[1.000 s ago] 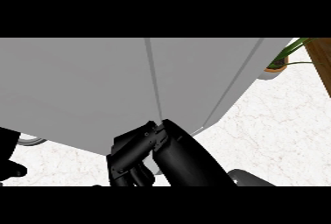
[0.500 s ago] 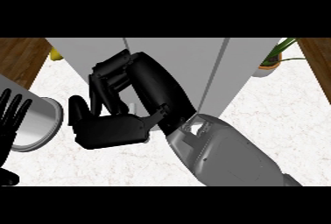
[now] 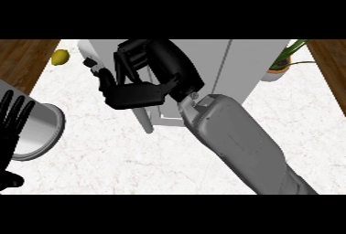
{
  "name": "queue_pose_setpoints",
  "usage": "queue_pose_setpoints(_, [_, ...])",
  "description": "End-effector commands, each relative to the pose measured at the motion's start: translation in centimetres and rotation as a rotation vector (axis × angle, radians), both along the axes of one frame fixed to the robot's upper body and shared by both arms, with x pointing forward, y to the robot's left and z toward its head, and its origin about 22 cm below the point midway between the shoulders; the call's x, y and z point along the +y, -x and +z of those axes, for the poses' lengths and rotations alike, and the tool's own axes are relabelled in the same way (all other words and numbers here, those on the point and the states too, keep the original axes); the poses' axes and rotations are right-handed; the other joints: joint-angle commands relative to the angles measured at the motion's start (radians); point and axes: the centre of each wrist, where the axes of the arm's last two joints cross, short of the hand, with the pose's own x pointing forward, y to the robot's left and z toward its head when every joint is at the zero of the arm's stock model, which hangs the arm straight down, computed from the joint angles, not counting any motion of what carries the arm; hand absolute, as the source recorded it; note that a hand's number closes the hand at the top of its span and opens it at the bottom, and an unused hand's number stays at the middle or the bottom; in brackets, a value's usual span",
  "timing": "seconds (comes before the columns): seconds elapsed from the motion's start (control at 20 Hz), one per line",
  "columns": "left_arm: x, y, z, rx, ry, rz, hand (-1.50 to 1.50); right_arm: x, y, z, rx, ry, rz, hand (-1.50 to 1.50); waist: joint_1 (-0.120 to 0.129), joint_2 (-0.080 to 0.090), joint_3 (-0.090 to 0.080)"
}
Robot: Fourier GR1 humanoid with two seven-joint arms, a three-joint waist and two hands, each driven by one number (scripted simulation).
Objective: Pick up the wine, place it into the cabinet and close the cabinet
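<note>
The right hand (image 3: 145, 75) is hovering over the grey cabinet (image 3: 216, 64), fingers curled with nothing visible in them — the wine is not showing in this view. The left hand (image 3: 13, 119) is resting open at the left edge, fingers up

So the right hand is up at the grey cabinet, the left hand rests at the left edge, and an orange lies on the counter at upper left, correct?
Not an orange: the head view shows a yellow lemon there. The right hand is at the grey cabinet, and the left hand rests at the left edge.
</note>
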Motion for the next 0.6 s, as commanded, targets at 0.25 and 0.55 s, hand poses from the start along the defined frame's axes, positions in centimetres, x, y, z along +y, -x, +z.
queue_pose_setpoints(0.25, [1.0, 0.2, 1.0, 0.007, -0.013, 0.002, -1.5, -4.5, -4.0, -3.9, -0.003, 0.043, -0.124, 1.5, 0.001, 0.019, 0.003])
queue_pose_setpoints(0.55, [0.2, -1.4, 1.5, -0.024, -0.007, -0.025, -1.5, -7.1, -6.0, -3.2, -0.028, 0.061, -0.131, 1.5, -0.001, 0.027, 0.003])
